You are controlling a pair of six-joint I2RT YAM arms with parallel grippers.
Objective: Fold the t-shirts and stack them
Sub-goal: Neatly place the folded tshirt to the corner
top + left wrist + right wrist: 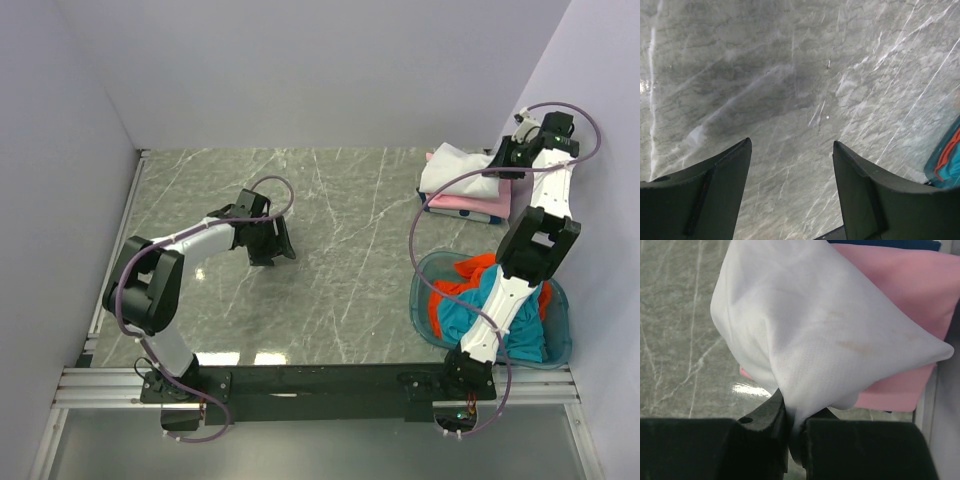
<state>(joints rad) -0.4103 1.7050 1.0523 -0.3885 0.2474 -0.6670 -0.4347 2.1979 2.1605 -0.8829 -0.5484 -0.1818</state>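
The white t-shirt (458,172) lies bunched on top of the folded pink t-shirt (470,205) at the back right of the table. My right gripper (503,157) is shut on an edge of the white t-shirt (805,330), which hangs in a pouch over the pink t-shirt (905,300). The teal t-shirt (520,325) and the orange-red t-shirt (470,275) lie crumpled in the blue basket (418,295). My left gripper (272,250) is open and empty over bare table (790,145), left of centre.
The marble table (340,210) is bounded by grey walls at the back, left and right. The basket stands at the front right beside the right arm; its edge shows in the left wrist view (947,160). A metal rail (320,385) runs along the near edge.
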